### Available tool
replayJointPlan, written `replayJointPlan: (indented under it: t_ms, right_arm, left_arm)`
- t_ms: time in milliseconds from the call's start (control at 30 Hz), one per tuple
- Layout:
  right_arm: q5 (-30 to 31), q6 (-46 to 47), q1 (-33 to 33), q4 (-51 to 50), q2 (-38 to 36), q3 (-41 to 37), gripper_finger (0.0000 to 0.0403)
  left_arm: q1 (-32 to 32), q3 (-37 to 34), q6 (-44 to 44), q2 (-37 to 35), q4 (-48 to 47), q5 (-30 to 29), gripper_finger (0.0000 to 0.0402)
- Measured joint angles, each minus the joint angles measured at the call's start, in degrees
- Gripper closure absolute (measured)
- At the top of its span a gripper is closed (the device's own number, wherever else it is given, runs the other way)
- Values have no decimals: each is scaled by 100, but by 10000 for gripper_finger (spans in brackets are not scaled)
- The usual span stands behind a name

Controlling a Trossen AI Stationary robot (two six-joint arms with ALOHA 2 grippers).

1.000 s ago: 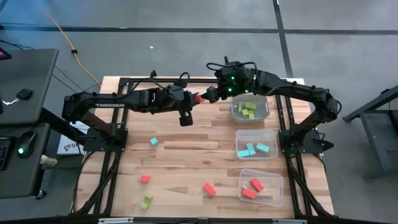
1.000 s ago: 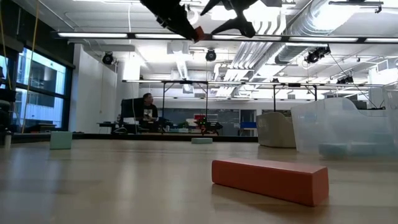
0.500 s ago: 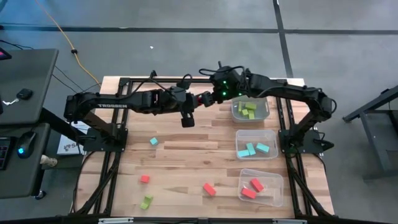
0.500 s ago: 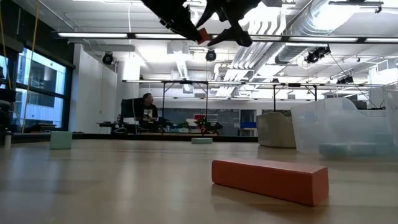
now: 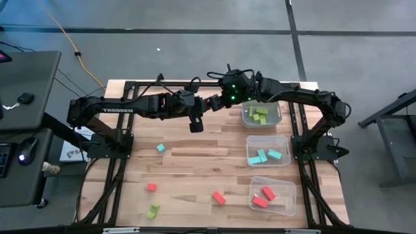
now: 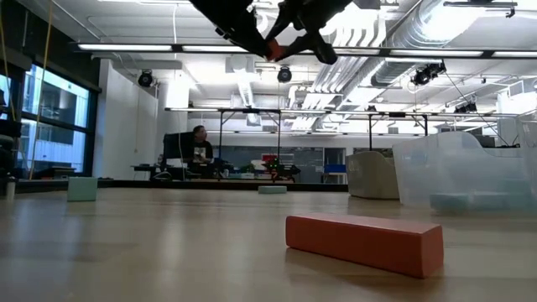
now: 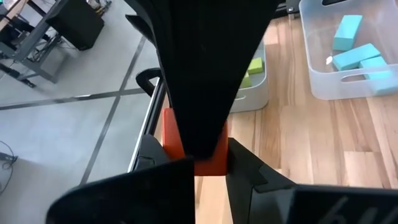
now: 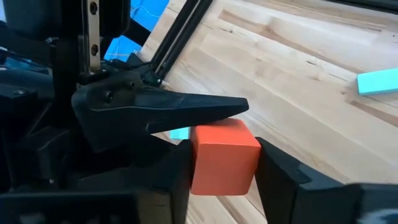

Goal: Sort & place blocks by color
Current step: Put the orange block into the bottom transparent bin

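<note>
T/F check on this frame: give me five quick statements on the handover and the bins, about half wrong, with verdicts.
1. A red-orange block sits between both grippers, high above the table. True.
2. The left gripper is open. False: it is shut on that block.
3. The right gripper has its fingers on either side of the block. True.
4. The clear plastic bin farthest from the table's front edge holds red blocks. False: lime green ones.
5. A red-orange bar lies loose on the wooden table. True.

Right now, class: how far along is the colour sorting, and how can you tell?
Done: green bin, blue bin and red bin hold matching blocks. In hand: a red block between left gripper and right gripper. Left: at least five loose blocks.
</note>
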Motion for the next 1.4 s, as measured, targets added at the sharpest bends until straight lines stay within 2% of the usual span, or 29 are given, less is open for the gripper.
replayJointPlan:
  t_ms: [67, 467, 700, 867, 967, 1133, 1400]
  right_arm:
    - [6, 1, -4, 25, 0, 0, 286]
    - [-28, -68, 0, 1, 0, 0, 286]
    - [-69, -122, 12, -229, 0, 11, 286]
    - [13, -203, 121, -835, 9, 0, 286]
    - [119, -216, 265, -1503, 9, -1, 286]
    - [450, -115, 613, -2302, 9, -2, 286]
    - [487, 61, 1418, -3133, 9, -2, 286]
  left_arm:
    - [9, 0, 0, 0, 1, -4, 392]
    - [5, 0, 2, 0, -2, -17, 388]
    - [5, 0, 399, 0, -2, 78, 326]
    - [2, 0, 404, -4, -49, 0, 275]
    - [7, 0, 407, -4, -135, -257, 260]
    - [0, 0, 463, -4, -351, -709, 256]
    - [5, 0, 411, -4, -393, -728, 259]
